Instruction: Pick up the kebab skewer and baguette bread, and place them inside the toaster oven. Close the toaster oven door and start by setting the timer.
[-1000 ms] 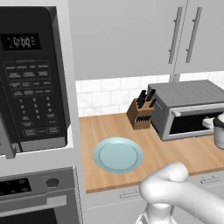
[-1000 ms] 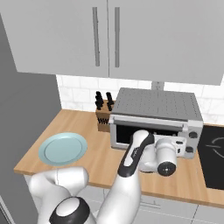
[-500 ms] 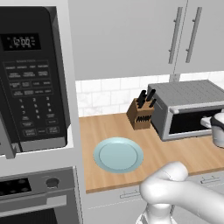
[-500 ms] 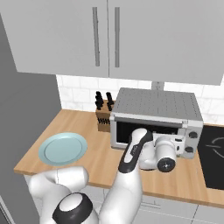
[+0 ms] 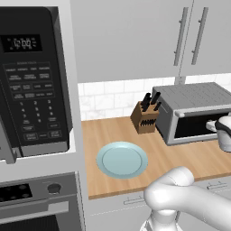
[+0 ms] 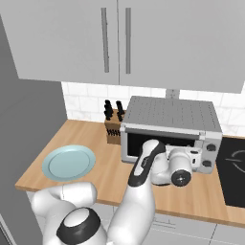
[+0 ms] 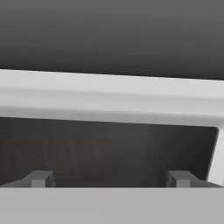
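From the left base view, the silver-grey toaster oven with the ribbed top (image 5: 194, 113) stands at the back right of the light wooden table (image 5: 180, 158), with the brown wooden knife block (image 5: 145, 118) just beside its left wall and the round pale-blue plate (image 5: 122, 159) lying bare nearer the front edge; the white hand of the arm shows at the right edge, in front of the oven's dark front. From the right base view, the toaster oven door, a silver-framed panel with dark glass (image 6: 160, 143), looks upright or very nearly so, with the white wrist right in front of it; the knobs sit just right of the hand, so the timer is a short sideways reach. Neither the kebab skewer nor the baguette bread can be made out, and whether they lie behind the glass cannot be told. In the hand view, the gripper (image 7: 111, 178) has its jaws spread wide and holding nothing, facing the door's pale frame bar and dark glass at close range. The step appears to be shutting the door: press squarely on the frame, not the glass. Open room lies toward the front edge of the table.
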Tool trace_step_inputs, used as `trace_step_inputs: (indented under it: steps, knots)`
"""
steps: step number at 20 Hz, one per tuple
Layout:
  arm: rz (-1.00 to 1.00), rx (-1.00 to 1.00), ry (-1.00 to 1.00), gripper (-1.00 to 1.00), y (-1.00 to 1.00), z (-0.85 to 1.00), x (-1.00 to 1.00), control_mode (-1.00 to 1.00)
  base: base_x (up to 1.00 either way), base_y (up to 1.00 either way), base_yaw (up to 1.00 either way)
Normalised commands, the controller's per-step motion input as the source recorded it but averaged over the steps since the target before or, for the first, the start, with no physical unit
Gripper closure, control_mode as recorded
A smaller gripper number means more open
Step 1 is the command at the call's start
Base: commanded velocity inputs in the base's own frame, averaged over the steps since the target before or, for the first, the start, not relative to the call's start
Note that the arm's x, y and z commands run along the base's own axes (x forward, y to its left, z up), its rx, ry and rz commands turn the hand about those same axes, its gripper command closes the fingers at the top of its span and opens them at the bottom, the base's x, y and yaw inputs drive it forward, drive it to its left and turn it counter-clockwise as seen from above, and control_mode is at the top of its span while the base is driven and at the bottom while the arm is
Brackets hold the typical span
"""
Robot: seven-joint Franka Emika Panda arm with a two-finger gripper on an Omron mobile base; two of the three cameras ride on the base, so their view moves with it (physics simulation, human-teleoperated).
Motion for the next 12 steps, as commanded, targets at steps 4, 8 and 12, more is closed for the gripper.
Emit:
trace_step_inputs:
  steps: [4, 8, 12]
  knots:
    - [0.0, 0.0, 0.0, -1.0, -0.38, 0.0, -0.24, -1.0, 0.0, 0.0, 0.0]
    - [0.0, 0.0, 0.0, -1.0, -0.78, 0.0, -0.54, -1.0, 0.0, 0.0, 0.0]
    - [0.0, 0.01, 0.01, -1.0, -0.86, 0.0, -0.12, -1.0, 0.0, 0.0, 0.0]
